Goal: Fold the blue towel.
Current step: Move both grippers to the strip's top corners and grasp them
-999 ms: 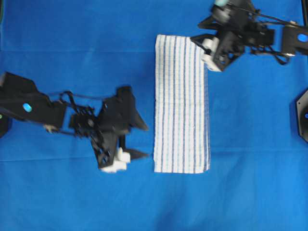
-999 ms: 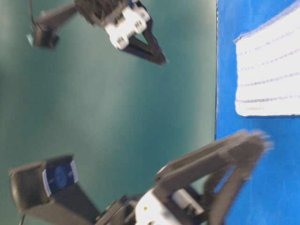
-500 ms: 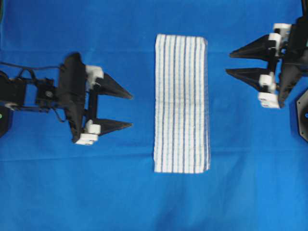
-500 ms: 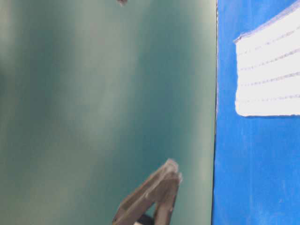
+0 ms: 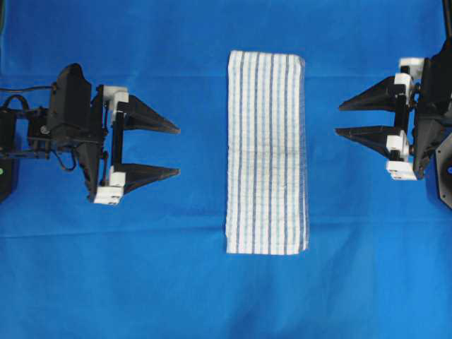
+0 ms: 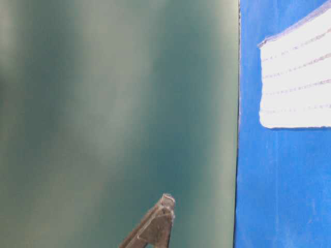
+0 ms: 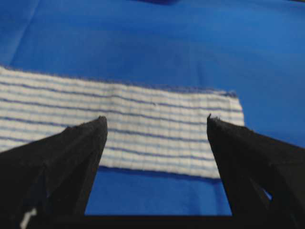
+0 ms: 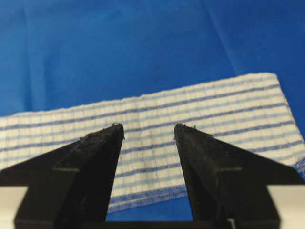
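Observation:
The blue towel (image 5: 267, 152), white with thin dark-blue stripes, lies flat as a long narrow folded strip in the middle of the table. It also shows in the left wrist view (image 7: 119, 129), the right wrist view (image 8: 157, 133) and the table-level view (image 6: 297, 77). My left gripper (image 5: 176, 150) is open and empty, well left of the towel, pointing at it. My right gripper (image 5: 339, 119) is open and empty, well right of the towel, pointing at it. Neither touches the towel.
A large plain blue cloth (image 5: 212, 296) covers the table. A black base part (image 5: 443, 169) sits at the right edge. One dark fingertip (image 6: 163, 206) shows low in the table-level view against a green backdrop.
Both arms swung away from the towel's corners, levelled out and drew back to the sides. Both grippers now point inward at the towel. The towel has not moved.

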Motion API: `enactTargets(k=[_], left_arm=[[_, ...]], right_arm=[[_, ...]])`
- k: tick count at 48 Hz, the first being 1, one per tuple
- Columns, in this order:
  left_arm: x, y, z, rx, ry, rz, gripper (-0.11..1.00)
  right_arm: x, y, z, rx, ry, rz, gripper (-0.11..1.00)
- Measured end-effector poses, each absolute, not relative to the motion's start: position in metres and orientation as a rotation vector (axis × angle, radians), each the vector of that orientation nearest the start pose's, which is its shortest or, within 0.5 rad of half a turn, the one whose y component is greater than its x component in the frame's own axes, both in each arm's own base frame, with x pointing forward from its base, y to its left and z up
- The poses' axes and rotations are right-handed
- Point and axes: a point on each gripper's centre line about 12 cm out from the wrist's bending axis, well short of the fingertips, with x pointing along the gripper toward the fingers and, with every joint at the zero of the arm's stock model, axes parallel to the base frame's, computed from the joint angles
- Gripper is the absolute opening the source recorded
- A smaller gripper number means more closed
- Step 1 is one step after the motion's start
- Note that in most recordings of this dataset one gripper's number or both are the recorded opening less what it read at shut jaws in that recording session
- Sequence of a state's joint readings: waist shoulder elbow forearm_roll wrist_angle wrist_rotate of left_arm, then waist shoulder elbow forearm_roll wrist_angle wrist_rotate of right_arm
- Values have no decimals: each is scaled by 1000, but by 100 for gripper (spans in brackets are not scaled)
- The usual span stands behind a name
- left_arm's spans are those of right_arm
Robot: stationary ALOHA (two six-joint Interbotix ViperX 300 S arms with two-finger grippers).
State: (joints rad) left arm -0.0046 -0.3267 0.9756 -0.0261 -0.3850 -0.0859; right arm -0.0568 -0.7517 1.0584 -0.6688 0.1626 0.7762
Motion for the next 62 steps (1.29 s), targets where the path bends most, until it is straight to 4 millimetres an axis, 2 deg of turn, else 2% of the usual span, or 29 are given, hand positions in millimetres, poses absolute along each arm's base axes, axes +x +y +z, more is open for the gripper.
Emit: enactTargets(k=[5, 10, 17, 24, 38, 50, 62], left_arm=[[324, 9, 218, -108, 266, 48, 79], [339, 25, 215, -109, 275, 93, 80], [356, 60, 202, -126, 311, 189, 83], [369, 96, 181, -148, 371, 277, 89], [386, 149, 134, -189, 468, 393, 89], [399, 174, 94, -211, 532, 436, 89], [406, 191, 72, -226, 558, 463, 89]], right_arm=[[229, -32, 247, 110, 423, -209, 58], [229, -49, 242, 127, 439, -283, 63], [231, -85, 225, 167, 498, -417, 65], [242, -116, 207, 203, 552, -490, 65], [275, -167, 147, 218, 739, -535, 65], [288, -194, 112, 226, 832, -550, 65], [288, -197, 94, 245, 871, -545, 65]])
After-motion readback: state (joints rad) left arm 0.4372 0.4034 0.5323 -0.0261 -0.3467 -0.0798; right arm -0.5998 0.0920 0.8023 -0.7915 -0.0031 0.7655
